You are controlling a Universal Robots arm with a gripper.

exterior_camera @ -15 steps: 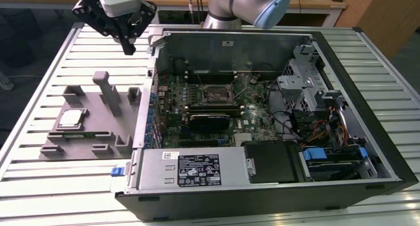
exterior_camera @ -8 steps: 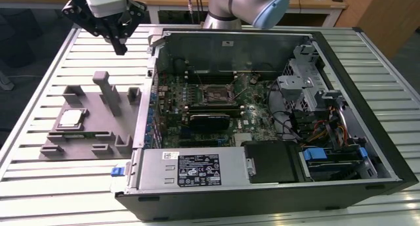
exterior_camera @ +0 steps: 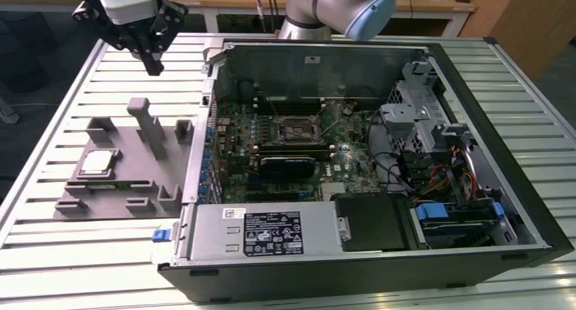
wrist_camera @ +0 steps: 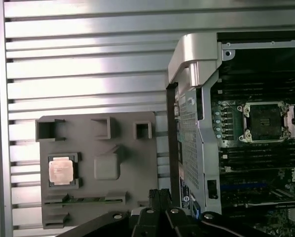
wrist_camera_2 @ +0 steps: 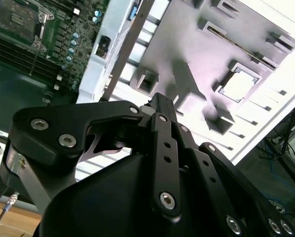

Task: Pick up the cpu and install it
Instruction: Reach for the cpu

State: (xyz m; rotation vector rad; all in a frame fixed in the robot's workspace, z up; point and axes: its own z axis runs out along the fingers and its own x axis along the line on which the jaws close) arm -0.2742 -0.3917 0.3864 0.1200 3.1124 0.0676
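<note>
While jaws meet (empty), cpu lies in tray

Nothing readable. A big black label with white print and symbols sits on the power supply box, along the near side of the computer case in the exterior view. A small white sticker sits beside that label. Print is too small on both. Any marking on the cpu can't be made out.
</note>
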